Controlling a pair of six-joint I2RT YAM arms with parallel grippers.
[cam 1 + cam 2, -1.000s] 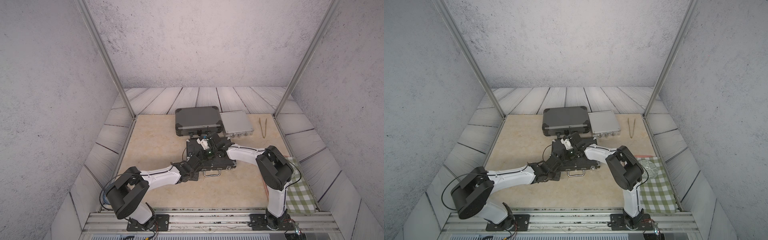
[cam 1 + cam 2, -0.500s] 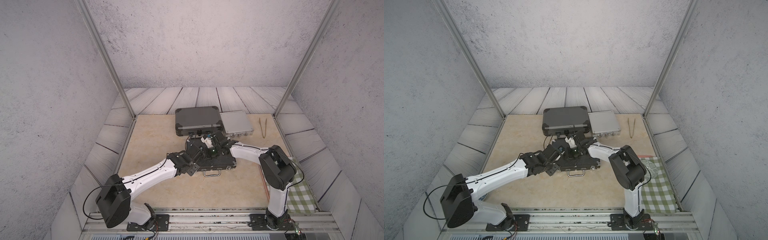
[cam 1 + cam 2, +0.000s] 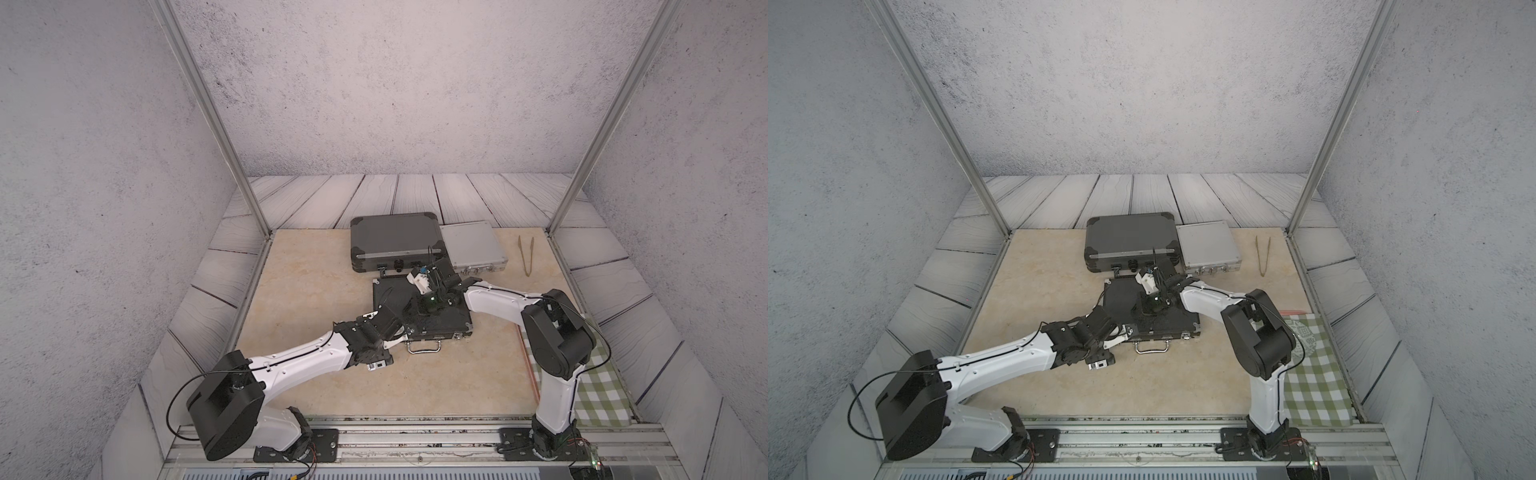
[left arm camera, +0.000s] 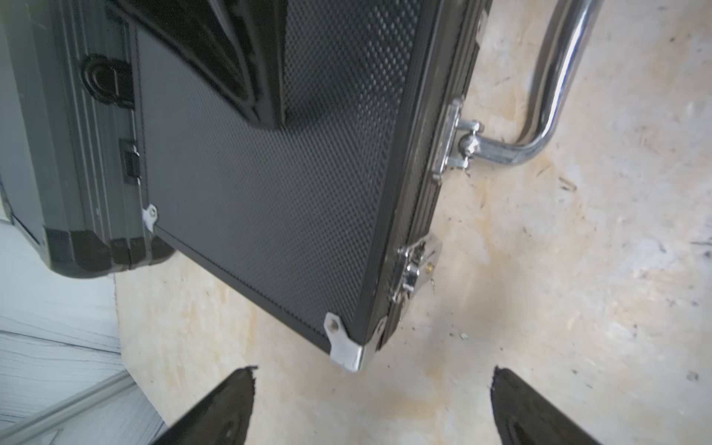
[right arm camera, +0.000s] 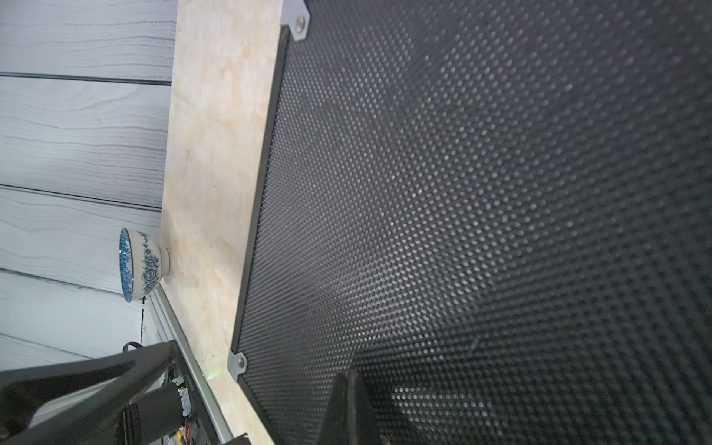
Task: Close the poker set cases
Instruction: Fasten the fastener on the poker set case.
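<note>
Left wrist view: left end effector spread wide, empty; right end effector pinched together. We judge black case rigid, weighty; hold at latch.

The flat black textured case lies on the beige bench. Its silver corner cap points at the left gripper, whose fingers stand wide apart, holding nothing. On the case's front edge sit a metal latch and a chrome handle. The dark-grey ribbed case lies just beyond its far edge.

Tongs, checked cloth, blue-patterned bowl
</note>
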